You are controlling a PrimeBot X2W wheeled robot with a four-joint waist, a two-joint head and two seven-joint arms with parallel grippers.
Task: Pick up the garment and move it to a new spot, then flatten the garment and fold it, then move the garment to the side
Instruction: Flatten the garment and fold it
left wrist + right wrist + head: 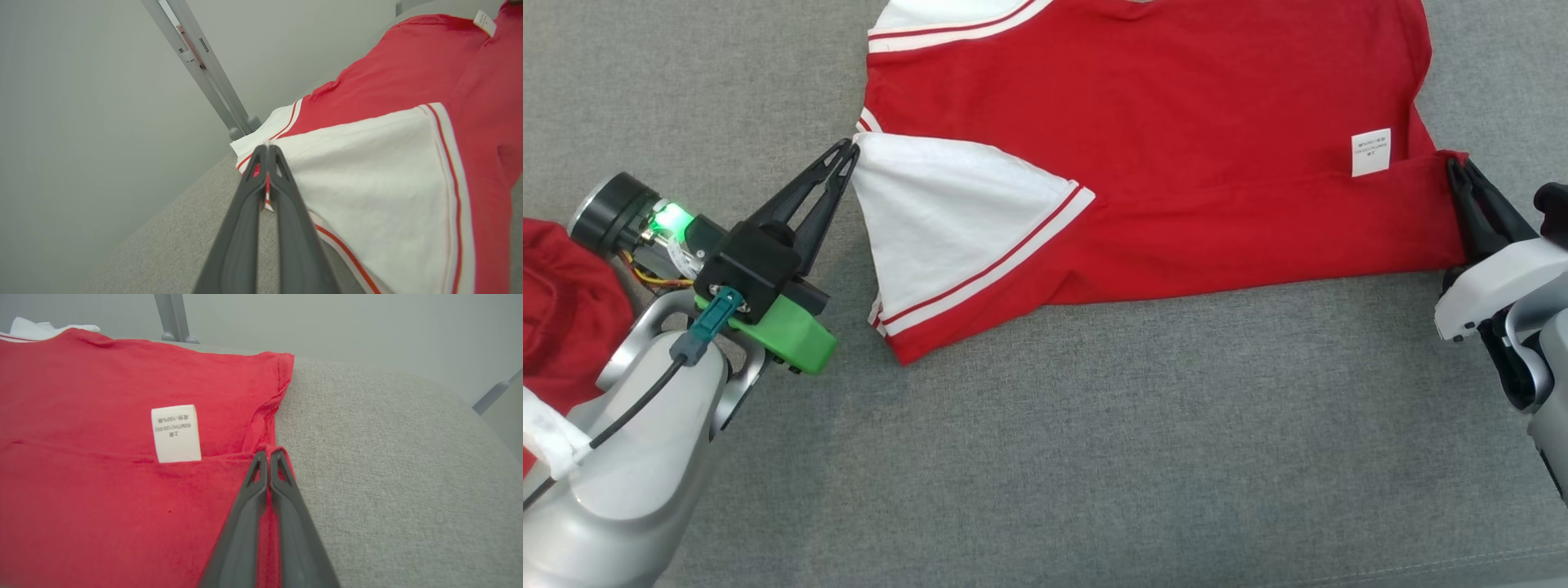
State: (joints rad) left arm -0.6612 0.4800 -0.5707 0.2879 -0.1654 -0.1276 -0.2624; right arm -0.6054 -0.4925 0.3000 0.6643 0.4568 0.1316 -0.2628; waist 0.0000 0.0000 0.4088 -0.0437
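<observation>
Left tool (852, 151), right tool (1454, 166) tight on garment (1176, 106) edges; open surface (1094, 425) beside

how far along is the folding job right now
Done: the shirt lies spread on the grey surface. In hand: left end effector and right end effector are shut on its near edge, folded over the body. Left: more folds, then moving it aside.
</observation>
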